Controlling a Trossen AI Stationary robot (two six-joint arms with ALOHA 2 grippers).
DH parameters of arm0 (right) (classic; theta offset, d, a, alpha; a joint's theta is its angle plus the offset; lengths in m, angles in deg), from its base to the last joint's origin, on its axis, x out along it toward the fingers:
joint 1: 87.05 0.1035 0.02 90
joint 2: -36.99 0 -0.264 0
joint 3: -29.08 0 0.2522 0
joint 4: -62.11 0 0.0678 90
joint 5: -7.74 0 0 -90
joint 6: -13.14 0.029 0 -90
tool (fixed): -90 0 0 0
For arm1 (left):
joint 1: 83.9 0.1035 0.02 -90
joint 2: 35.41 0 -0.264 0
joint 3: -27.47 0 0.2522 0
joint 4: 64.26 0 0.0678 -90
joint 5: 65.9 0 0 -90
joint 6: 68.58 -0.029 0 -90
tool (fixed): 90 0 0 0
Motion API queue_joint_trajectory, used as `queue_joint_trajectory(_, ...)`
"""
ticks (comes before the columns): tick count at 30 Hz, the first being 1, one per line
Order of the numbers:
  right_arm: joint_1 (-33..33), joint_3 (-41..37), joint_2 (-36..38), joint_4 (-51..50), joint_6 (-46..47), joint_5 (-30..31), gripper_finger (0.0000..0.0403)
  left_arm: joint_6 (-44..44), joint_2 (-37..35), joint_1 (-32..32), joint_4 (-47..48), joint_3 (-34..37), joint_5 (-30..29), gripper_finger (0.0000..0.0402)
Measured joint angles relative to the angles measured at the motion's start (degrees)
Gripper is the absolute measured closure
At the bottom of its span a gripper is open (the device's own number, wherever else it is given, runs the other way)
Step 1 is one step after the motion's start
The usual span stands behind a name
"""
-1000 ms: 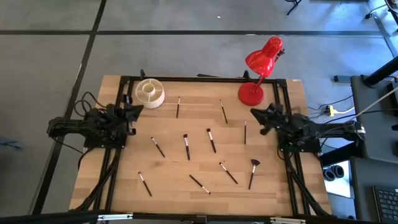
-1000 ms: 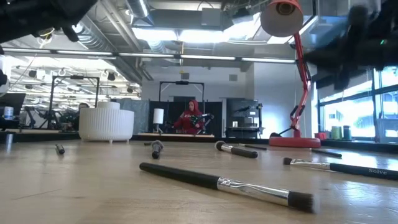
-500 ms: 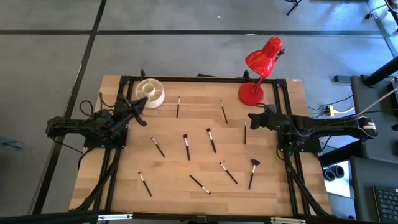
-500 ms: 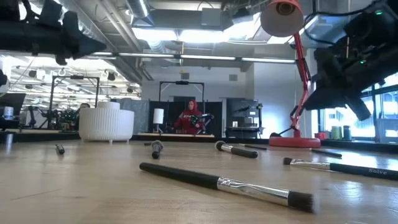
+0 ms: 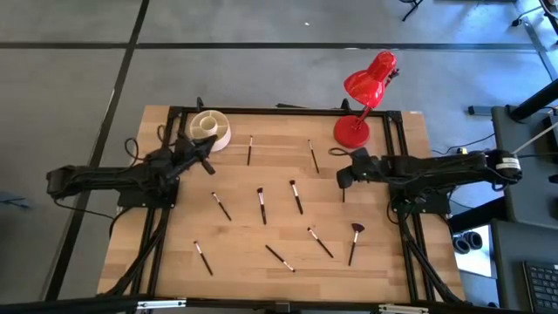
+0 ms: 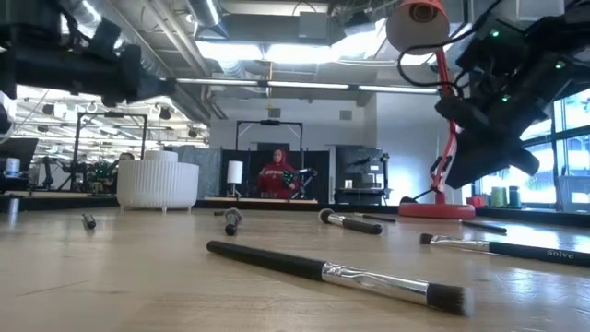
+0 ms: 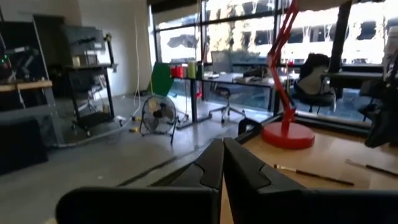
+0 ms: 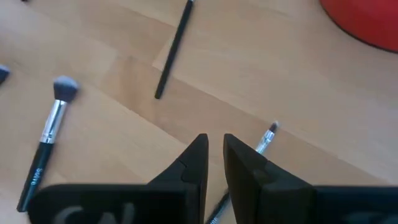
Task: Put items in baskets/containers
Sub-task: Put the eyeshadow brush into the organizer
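Note:
Several thin dark-handled makeup brushes lie flat on the wooden table (image 5: 174, 262), among them one (image 5: 343, 185) by my right gripper and a fan-headed one (image 5: 354, 242) at the near right. The cream-white cup (image 5: 210, 129) with inner dividers stands at the far left; it also shows in the low view (image 6: 158, 184). My left gripper (image 5: 207, 157) hangs shut and empty just near of the cup. My right gripper (image 5: 342, 174) hangs above the brush's tip end (image 8: 272, 129), its fingers a narrow gap apart (image 8: 215, 155), holding nothing.
A red desk lamp stands with its round base (image 5: 351, 131) at the far right, close behind my right arm. A black frame rail (image 5: 288, 111) runs along the far edge. Brushes (image 5: 261, 205) lie spread over the table's middle and near half.
My left gripper has reached out toward the table's right, ending just near of the cup. My right gripper has gone down toward the table, and has come over a brush. No brush has moved.

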Motion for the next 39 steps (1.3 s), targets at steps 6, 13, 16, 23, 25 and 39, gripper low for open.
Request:
queue_joint_trajectory(6, -3.83, 0.61, -3.49, -0.59, 3.29, -2.81, 0.0351, 6.92, 8.46, 1.58, -1.79, 0.00, 4.45, 0.0393)
queue_joint_trajectory(13, -8.70, 0.62, -9.91, -2.31, 5.41, -5.96, 0.0351, 6.34, 12.74, 1.58, -2.02, 0.00, -0.85, 0.0393)
queue_joint_trajectory(16, -9.08, 0.62, -12.36, -0.93, 5.33, -6.48, 0.0351, 5.56, 13.87, 1.58, -0.13, 0.00, -4.00, 0.0393)
queue_joint_trajectory(23, -9.78, 0.62, -14.51, 5.27, 2.33, -9.70, 0.0327, 8.17, 16.59, 1.58, 4.08, 0.00, -12.02, 0.0393)
queue_joint_trajectory(25, -9.78, 0.62, -14.51, 5.49, 1.85, -10.79, 0.0305, 8.02, 16.92, 1.60, 3.63, 0.00, -13.56, 0.0393)
queue_joint_trajectory(39, -11.33, 8.25, -23.38, 1.26, -5.61, -18.65, 0.0284, 9.46, 19.13, 8.62, 0.01, 0.00, -6.14, 0.0393)
